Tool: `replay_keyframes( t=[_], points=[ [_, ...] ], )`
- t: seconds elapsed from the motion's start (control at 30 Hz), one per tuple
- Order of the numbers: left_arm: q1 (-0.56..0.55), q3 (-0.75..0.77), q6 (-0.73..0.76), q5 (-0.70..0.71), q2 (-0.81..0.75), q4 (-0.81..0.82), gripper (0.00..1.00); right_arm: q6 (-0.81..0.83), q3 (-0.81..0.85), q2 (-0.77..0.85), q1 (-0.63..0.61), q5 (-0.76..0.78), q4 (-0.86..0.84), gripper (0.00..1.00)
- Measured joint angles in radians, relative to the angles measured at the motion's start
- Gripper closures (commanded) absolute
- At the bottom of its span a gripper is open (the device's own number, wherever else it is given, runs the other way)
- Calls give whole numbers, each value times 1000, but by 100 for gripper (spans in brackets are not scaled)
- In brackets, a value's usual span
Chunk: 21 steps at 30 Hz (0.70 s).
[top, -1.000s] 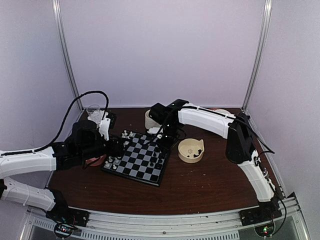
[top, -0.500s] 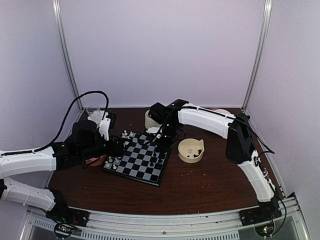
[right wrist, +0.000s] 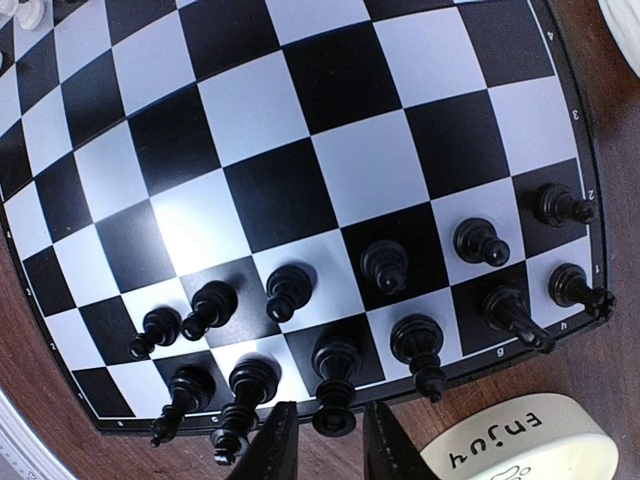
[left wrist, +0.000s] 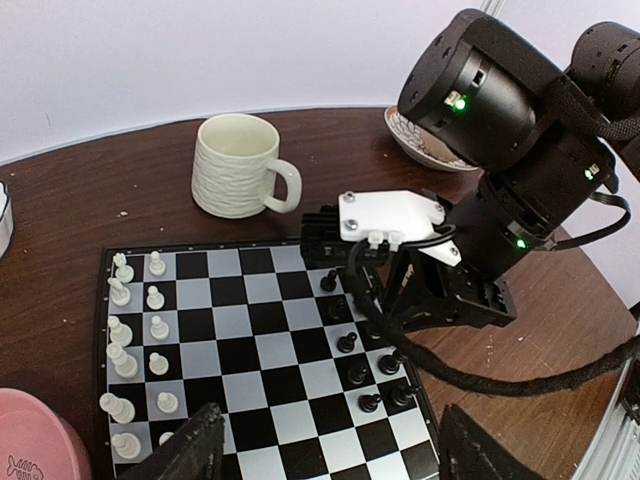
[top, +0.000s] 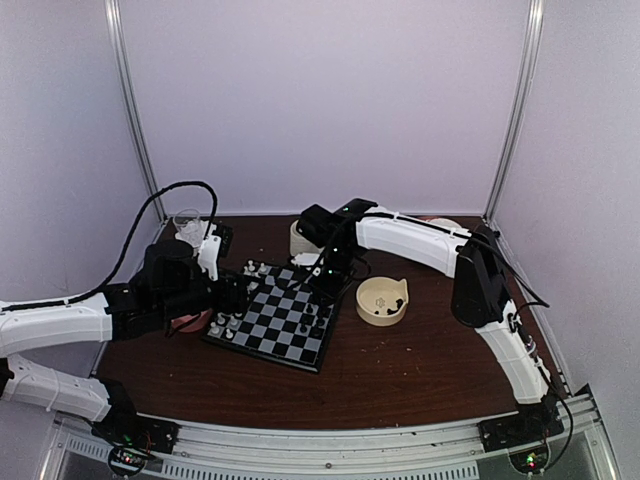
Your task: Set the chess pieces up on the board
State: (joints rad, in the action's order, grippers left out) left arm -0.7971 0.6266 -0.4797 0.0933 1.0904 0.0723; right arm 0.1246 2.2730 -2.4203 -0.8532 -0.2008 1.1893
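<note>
Between the tips of my right gripper (right wrist: 330,412), a little apart, stands one black chess piece (right wrist: 335,372) on the board (right wrist: 265,190); I can't tell if they squeeze it. My left gripper (left wrist: 335,445) is wide open and empty, board just ahead.

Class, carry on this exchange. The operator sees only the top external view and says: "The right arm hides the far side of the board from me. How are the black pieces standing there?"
Observer: In the right wrist view, the black pieces stand in two rows along one edge of the board.
Operator: Is the right gripper holding one of them?
Observer: I can't tell. The right gripper has its fingers a narrow gap apart with a black piece between them, at that edge.
Operator: And the left gripper?
Observer: The left wrist view shows the left gripper wide open and empty above the board.
</note>
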Motion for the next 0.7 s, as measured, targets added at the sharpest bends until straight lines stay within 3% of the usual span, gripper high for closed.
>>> replay_keyframes(
  t=[0.27, 0.5, 0.6, 0.67, 0.7],
  points=[
    [0, 0, 0, 2, -3, -14, 25, -2, -21, 49, -4, 3, -13, 72],
    [0, 1, 2, 4, -4, -26, 23, -19, -131, 268, -22, 49, -53, 73],
    [0, 5, 5, 4, -4, -37, 18, -33, -279, 420, -29, 87, -132, 71],
    [0, 6, 5, 10, -5, -46, 4, -54, -400, 519, -28, 129, -201, 70],
    [0, 6, 5, 17, -8, -51, 3, -70, -476, 575, -28, 161, -249, 70]
  ],
)
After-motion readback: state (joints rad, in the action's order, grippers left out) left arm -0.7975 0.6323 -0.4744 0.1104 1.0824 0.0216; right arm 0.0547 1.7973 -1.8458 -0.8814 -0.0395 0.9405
